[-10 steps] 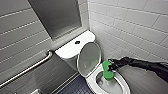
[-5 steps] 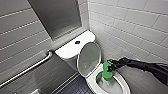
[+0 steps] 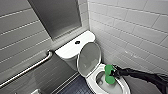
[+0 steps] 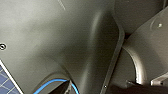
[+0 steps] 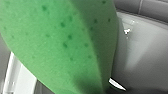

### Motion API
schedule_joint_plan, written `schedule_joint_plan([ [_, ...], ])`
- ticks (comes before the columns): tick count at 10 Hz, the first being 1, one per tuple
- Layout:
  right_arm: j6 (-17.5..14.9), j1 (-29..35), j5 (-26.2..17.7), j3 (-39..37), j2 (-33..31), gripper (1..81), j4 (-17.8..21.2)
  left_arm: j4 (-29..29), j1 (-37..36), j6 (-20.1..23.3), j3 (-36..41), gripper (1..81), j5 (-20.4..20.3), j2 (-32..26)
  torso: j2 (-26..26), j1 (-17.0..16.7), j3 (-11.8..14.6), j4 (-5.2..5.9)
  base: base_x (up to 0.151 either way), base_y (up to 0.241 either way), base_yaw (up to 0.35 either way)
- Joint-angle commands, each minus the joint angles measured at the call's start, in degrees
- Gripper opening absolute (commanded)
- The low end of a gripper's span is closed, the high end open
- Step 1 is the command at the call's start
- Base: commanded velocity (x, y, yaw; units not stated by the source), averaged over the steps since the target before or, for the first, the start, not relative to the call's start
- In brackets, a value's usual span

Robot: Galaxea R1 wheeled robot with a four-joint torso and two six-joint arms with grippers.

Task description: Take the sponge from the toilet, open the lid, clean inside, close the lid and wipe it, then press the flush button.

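Right gripper (image 3: 114, 73): closed on the sponge, gripping it at its pinched middle; the fingers themselves are too dark to make out singly.
Sponge (image 3: 109, 79): bright green, held on end, one lobe above the other. The lower lobe is down inside the bowl's opening and the upper lobe stands about level with the rim on the far side. Whether it touches the porcelain cannot be told.
Sponge up close (image 5: 57, 42): a broad green pored face in the right wrist view, with white porcelain curving just behind it.
Right arm (image 3: 142, 76): black, coming in low from the right and reaching across the bowl's right rim.
Bowl (image 3: 92, 80): white, open, its inside darker with water low down.
Lid (image 3: 88, 58): raised, standing nearly upright and leaning back towards the tank.
Tank top (image 3: 70, 50): flat and white, just behind the lid.
Flush button (image 3: 77, 42): small and dark, in the middle of the tank top, well apart from the gripper.
Grab bar (image 3: 27, 70): metal, slanting along the left wall beside the tank.
Walls (image 3: 130, 27): pale rectangular tiles; a grey panel (image 3: 57, 17) sits above the tank.
Floor (image 3: 75, 87): dark tiles beside the bowl.
Left wrist view: dark robot housing, a blue cable (image 4: 53, 82), and a corner of tiled floor.
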Motion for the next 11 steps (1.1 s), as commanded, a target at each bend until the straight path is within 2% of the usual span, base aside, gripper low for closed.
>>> schedule_joint_plan([
  [1,4.78,5.44,5.24,13.03,-11.08,1.0,1.57,-0.18,1.57,-0.01,0.32,81.1,5.04,0.09,0.00,0.00,0.00,0.00,0.000,0.000,0.000],
  [3,4.78,5.00,7.69,23.62,-20.09,1.0,0.61,-0.27,1.57,-0.01,0.24,81.1,5.04,0.09,0.00,0.00,0.00,0.00,0.000,0.000,0.000],
  [4,4.78,3.95,9.02,26.56,-22.59,1.0,0.61,-0.27,1.57,-0.01,0.24,81.1,5.04,0.09,0.00,0.00,0.00,0.00,0.000,0.000,0.000],
  [8,5.04,-2.29,13.06,28.06,-26.46,1.0,1.57,-0.27,1.66,-0.01,0.32,81.1,5.04,0.18,0.00,0.00,0.00,0.00,0.000,0.000,0.000],
  [9,4.95,-3.79,15.15,30.24,-28.20,1.0,1.57,-0.18,1.66,-0.01,0.24,81.1,5.04,0.18,0.00,0.00,0.00,0.00,0.000,0.000,0.000],
  [11,4.95,-6.33,16.14,33.49,-30.32,1.0,1.49,-0.18,1.66,-0.01,0.32,81.1,5.04,0.18,0.00,0.00,0.00,0.00,0.000,0.000,0.000],
])
